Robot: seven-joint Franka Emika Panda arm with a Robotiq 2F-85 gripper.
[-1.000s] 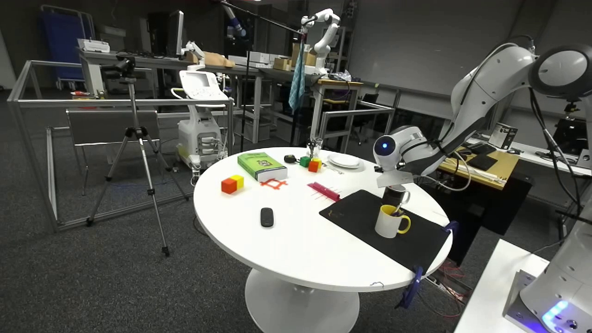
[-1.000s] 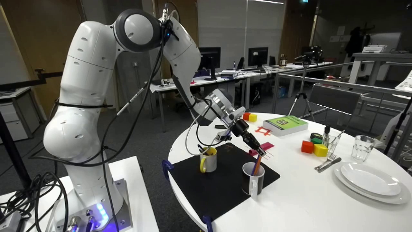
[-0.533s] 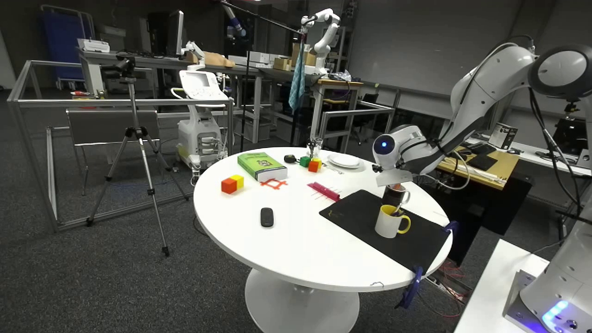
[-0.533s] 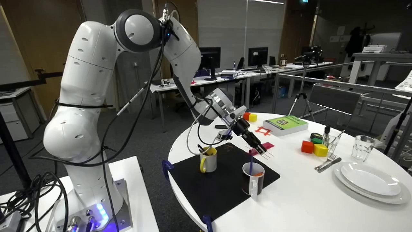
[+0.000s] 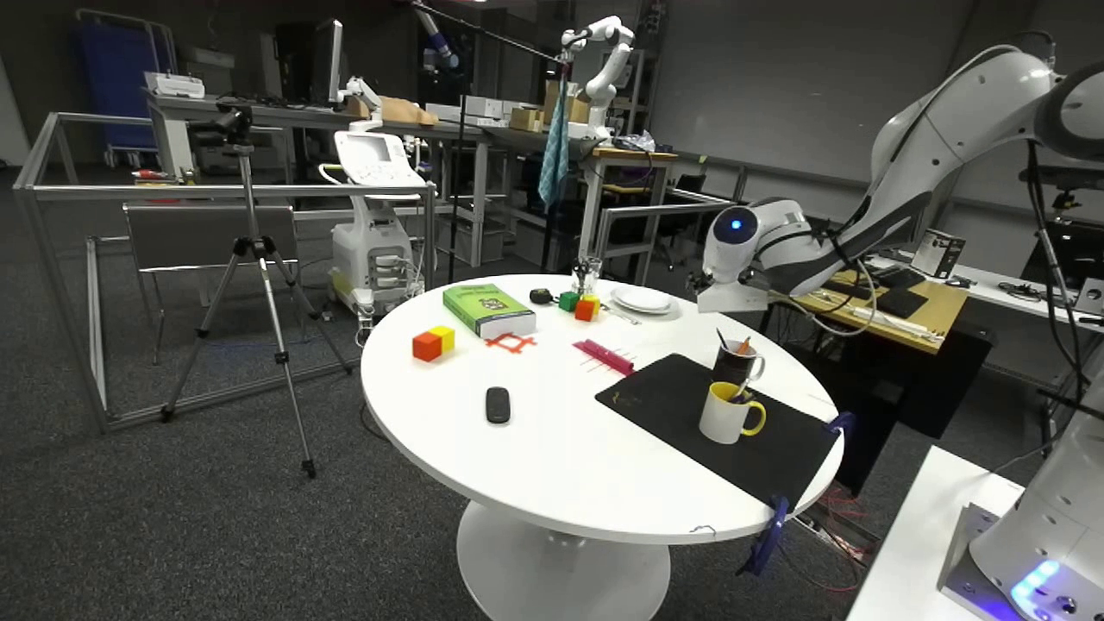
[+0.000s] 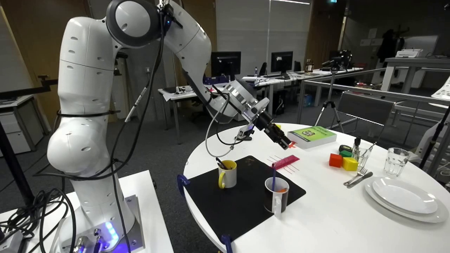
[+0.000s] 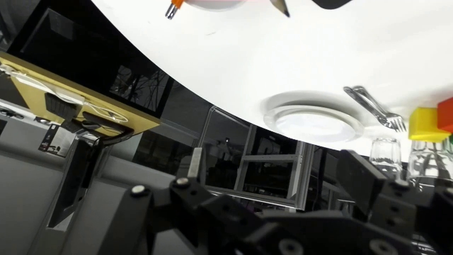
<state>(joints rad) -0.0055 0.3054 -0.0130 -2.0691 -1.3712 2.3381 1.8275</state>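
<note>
the step in hand looks like hovering free above the round table (image 6: 327, 207), the pincer (image 6: 286, 144) holding nothing, its fingers (image 7: 195, 165) wide apart. reaching into the dark mug (image 6: 277, 196) would likely call for lowering and lining up with the pens (image 6: 274, 181) standing in it. that mug sits on the black mat (image 6: 228, 207), below the pincer and well apart from it, the yellow-handled mug (image 6: 229, 176) near.

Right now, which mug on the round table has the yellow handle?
It's the white mug, the one that's yellow inside too. The other one, the dark mug, has a white handle instead.
</note>
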